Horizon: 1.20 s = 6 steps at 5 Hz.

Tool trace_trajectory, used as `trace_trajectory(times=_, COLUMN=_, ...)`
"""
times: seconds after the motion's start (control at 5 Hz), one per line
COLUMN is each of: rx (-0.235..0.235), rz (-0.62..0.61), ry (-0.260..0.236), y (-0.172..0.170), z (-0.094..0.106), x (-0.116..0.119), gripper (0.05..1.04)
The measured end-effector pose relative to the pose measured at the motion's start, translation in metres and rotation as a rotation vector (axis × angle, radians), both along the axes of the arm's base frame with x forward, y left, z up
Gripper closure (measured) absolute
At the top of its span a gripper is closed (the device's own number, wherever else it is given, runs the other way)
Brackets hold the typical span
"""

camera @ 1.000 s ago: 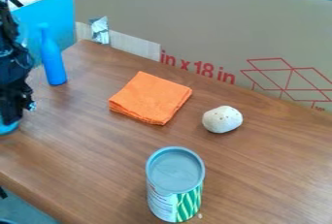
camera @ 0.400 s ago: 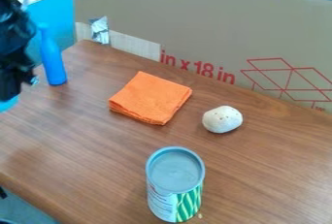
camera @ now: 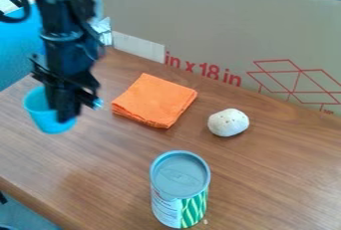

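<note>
1. Camera view: a light-blue cup [camera: 41,117] is held toward the left edge, below the black arm [camera: 63,40], and seems to be lifted a little off the bench [camera: 266,174].
2. The fingers [camera: 65,111] are closed on the cup at the side nearer the orange cloth [camera: 154,100] – whether one of them sits inside the rim cannot be told through the blur.
3. The cup is tilted slightly, its open mouth turned upward; its contents, if any, cannot be made out.
4. By judgement, the cup is light, thin-walled plastic: smooth enough to slip or swivel, and easily squeezed out of round. It is best gripped by the wall just under the rim, with modest pressure – a hard pinch could bend it.
5. The cloth is folded flat near the fingers. Beyond it a whitish, lumpy ball [camera: 228,122] is seen, and nearer the camera a lidded can [camera: 180,189] is stood upright. The bench is backed by a cardboard panel [camera: 200,20].
</note>
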<state>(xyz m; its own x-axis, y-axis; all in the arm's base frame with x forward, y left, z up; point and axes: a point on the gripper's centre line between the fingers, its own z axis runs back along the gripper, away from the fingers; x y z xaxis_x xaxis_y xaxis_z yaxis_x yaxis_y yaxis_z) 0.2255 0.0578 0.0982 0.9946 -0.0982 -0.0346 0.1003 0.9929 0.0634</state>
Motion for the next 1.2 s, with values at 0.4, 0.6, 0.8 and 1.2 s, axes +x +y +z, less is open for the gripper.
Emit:
trace_trajectory(times=0.4, rx=-0.024, rz=-0.085, ry=0.017, y=-0.039, z=-0.025, x=0.0, gripper=0.986)
trace_trajectory(times=0.6, rx=-0.056, rz=-0.086, ry=0.036, y=-0.038, z=-0.04, x=0.002, gripper=0.986)
trace_trajectory(times=0.8, rx=-0.078, rz=-0.082, ry=0.031, y=-0.035, z=-0.052, x=0.003, gripper=0.986)
trace_trajectory(times=1.2, rx=-0.078, rz=-0.087, ry=0.028, y=-0.035, z=-0.058, x=0.007, gripper=0.956)
